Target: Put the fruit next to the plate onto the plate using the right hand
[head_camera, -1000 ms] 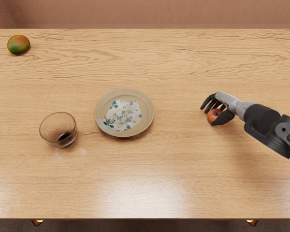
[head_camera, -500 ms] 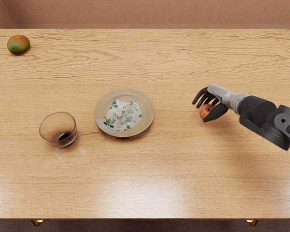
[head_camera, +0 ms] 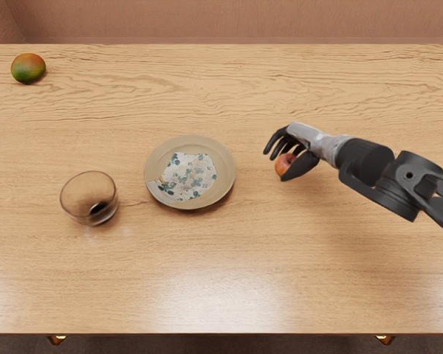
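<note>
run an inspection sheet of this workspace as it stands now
surface: wooden table, sheen near the front edge
job's things: red fruit held to the right of the patterned plate, not yet on it
clutter: glass bowl left of the plate; mango at the far left corner
hands: right hand curled around the red fruit; left hand not in view
cables: nothing seen
surroundings: plain wall behind the table

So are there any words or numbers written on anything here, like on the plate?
None to read.
The plate has only a leafy pattern, no letters.
The glass bowl, the red fruit in the right hand, the green-orange fruit and the table are all blank.
</note>
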